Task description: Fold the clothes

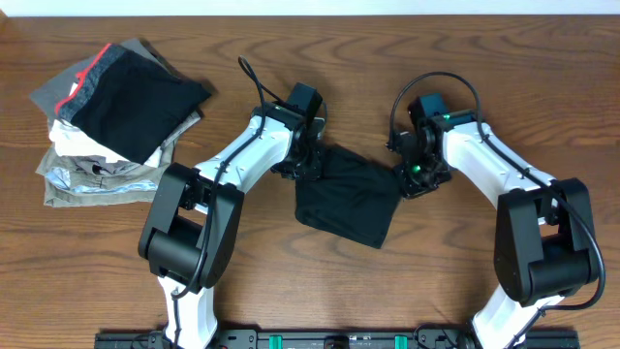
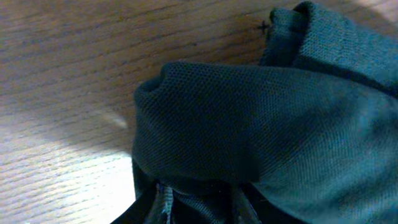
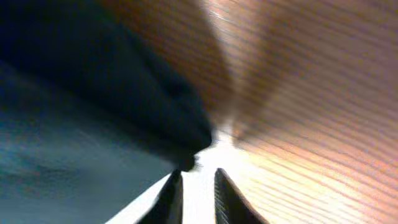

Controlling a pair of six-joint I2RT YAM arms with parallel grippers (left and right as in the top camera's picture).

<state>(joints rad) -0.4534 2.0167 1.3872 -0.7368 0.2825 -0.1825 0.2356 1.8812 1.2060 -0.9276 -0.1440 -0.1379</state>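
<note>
Heavy blur smears the right wrist view, dissolving the edges of the soft black fabric T-shirt [image 3: 81, 124] and brown wooden table [image 3: 311, 93]. In the left wrist view, bunched cloth buries the fingertips of the left gripper [image 1: 310, 165].

The left gripper [image 1: 306, 167] and right gripper [image 1: 415, 177] are resting at the top corners of a black T-shirt [image 1: 347, 204] lying folded on the table [image 1: 484, 48].

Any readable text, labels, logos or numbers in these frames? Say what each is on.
No text is readable in any view.
Clothes pile: faint dark print on a pale garment low in the stack, too small to read.
Black T-shirt: no print or label showing.
</note>
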